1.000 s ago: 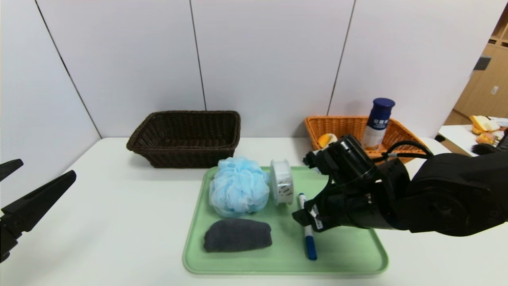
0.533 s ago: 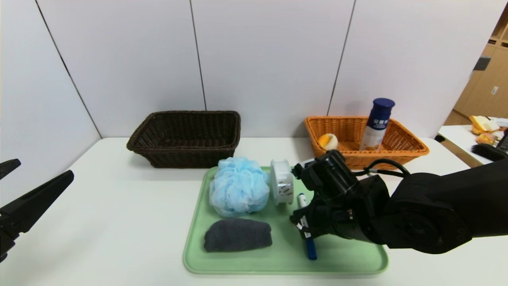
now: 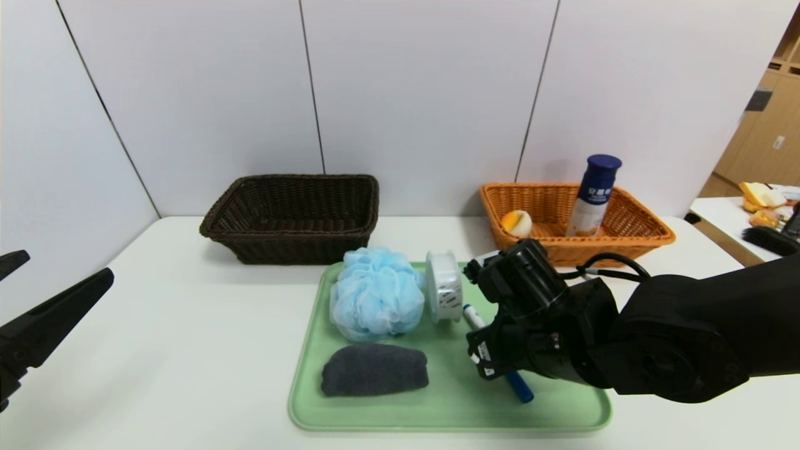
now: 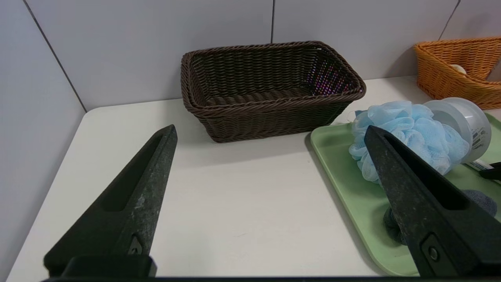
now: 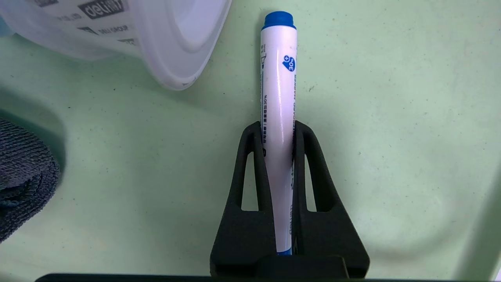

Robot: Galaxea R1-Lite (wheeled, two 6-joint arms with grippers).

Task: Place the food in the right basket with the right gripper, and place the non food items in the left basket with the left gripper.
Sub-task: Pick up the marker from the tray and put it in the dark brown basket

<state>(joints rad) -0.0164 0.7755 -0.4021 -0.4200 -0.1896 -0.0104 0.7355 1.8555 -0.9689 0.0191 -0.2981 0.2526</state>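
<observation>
Over tray (image 3: 562, 406), right claw (image 5: 278, 129) grips marker (image 5: 278, 98).

a white table (image 3: 187, 350), grey wall panels (image 3: 425, 94), wooden cabinets (image 3: 765, 125) at far right.

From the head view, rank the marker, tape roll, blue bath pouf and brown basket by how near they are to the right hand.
1. Marker: gripped in the right hand, over the green tray.
2. Tape roll: on the tray, just to the hand's left.
3. Blue bath pouf: left of the tape.
4. Brown basket: far left, at the wall.
</observation>
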